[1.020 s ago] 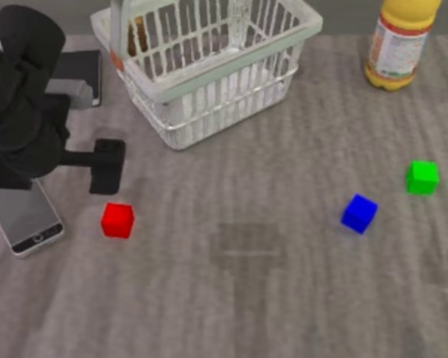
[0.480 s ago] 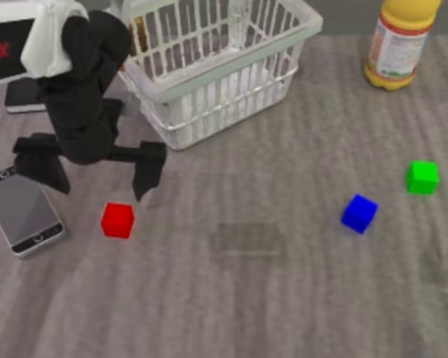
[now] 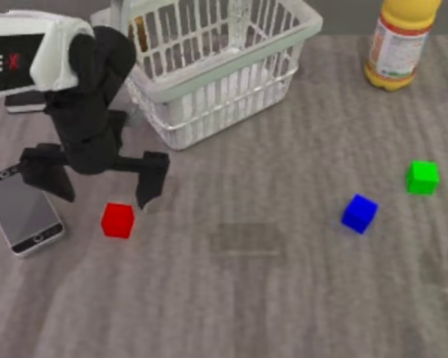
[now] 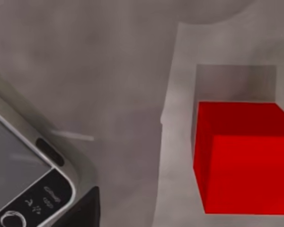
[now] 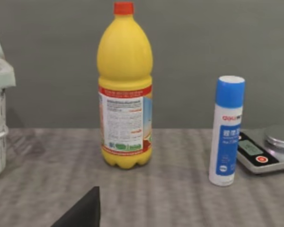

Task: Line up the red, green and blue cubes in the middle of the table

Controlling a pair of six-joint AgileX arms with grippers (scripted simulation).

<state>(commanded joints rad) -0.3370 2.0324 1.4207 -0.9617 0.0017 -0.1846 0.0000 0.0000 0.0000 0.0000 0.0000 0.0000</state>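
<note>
Red cube (image 3: pixel 117 221) lies just below the left tool (image 3: pixel 97 183), fingers spread wide.

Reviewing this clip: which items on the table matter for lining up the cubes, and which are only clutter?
Job: red cube, beneath the open left pincer; blue cube; green cube; table.

Clutter: white basket, phone, yellow bottle, blue-capped spray can, scale.

Soft, even light fills every view, with no glare. The table (image 3: pixel 284 298) carries only faint smudged shadows, one near its middle. In the left wrist view the red cube (image 4: pixel 244 158) throws a pale grey shadow beside itself, and edges look slightly blurred close up
</note>
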